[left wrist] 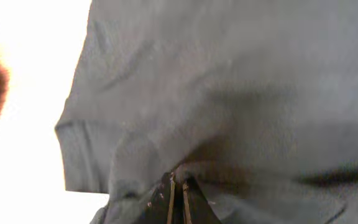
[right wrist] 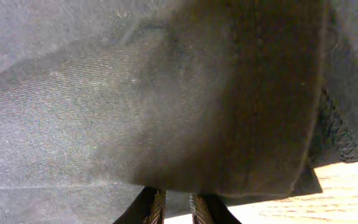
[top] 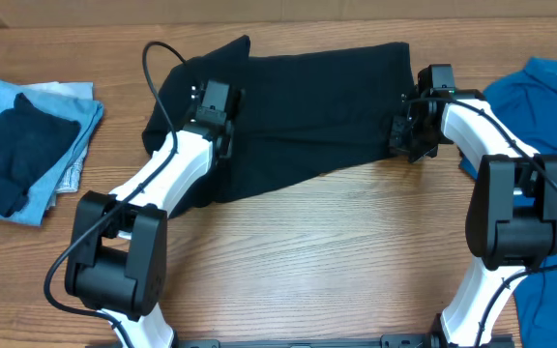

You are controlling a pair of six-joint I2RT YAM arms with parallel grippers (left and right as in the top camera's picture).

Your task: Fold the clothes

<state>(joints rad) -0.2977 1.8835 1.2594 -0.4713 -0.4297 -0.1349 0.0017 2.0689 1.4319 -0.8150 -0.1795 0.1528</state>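
Matt black cloth shirt (top: 327, 97) on smooth wood table (top: 337, 251).

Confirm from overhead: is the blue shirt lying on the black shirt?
No, the blue shirt lies at the right edge, apart from the black shirt.

Overhead view: soft, even room light on the wooden table (top: 307, 251), sharp; the black shirt (top: 317, 106) shows little detail. Left wrist view: blurred, its left side washed out to white glare. Right wrist view: dim, weave in focus, bright table strip at near right.
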